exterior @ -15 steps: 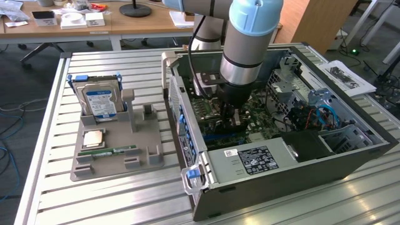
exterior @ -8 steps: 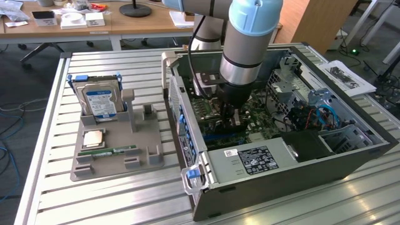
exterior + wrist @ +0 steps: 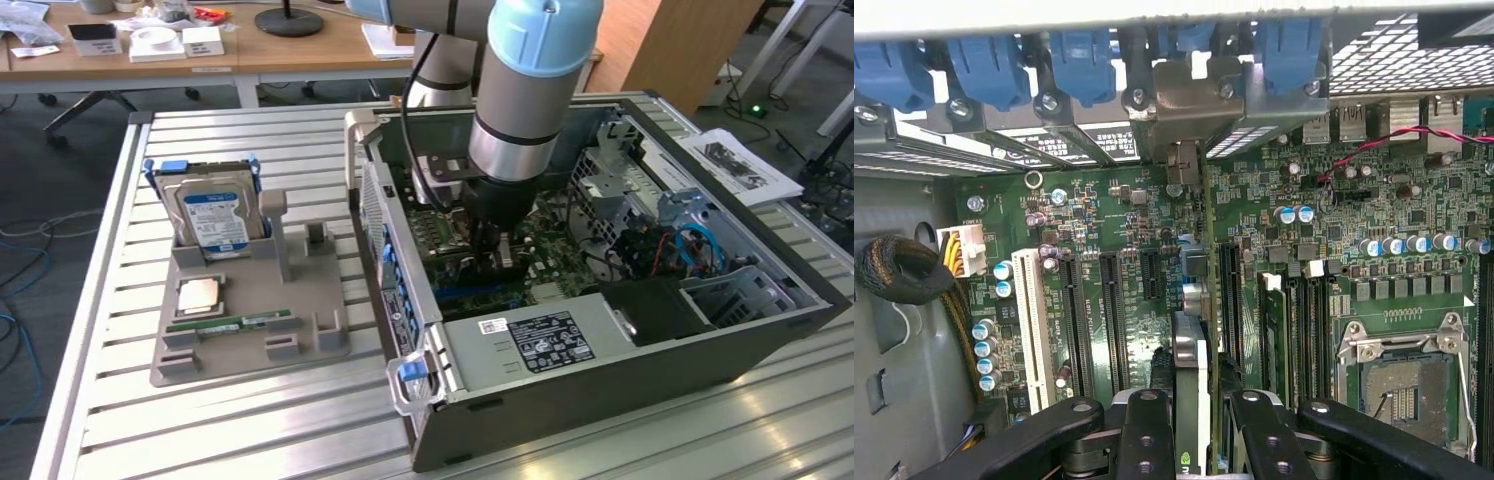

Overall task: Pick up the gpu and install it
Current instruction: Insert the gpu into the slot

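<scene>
Right now your end effector [image 3: 1199,440] is clamped on the thin dark gpu circuit card with a silvery metal edge [image 3: 1192,380], held edge-down straight beneath it, long axis parallel to the black slots [image 3: 1111,320] of the green motherboard [image 3: 1124,200]

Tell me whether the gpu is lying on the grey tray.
No, the gpu stands edge-on in the gripper above the motherboard.

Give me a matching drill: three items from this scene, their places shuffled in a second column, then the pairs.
1. boxy silver hard drive
2. narrow green memory stick
3. thin dark gpu card

A. between the black fingers, inside the open computer case
B. upright in the grey plastic holder
C. flat on the grey holder

Pairs: 1-B, 2-C, 3-A
</scene>
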Motion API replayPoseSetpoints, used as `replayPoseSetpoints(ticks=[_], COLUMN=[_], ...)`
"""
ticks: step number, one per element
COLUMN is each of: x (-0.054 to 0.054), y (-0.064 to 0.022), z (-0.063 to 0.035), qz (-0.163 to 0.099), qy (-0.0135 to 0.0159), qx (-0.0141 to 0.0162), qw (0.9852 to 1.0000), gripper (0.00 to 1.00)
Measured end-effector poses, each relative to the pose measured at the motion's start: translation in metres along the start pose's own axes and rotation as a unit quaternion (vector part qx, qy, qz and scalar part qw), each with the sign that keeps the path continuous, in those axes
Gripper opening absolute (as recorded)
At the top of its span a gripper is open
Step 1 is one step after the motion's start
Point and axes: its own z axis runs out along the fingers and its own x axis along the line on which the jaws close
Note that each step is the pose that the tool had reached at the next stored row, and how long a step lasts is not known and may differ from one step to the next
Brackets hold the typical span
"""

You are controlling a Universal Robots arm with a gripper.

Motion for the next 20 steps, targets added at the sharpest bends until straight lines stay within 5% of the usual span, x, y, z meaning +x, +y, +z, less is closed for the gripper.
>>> replayPoseSetpoints(ticks=[20], x=[-0.0002], y=[0.0002], z=[-0.0037], qz=[0.0], qy=[-0.0005], qx=[0.0016], qw=[1.0], gripper=[0.27])
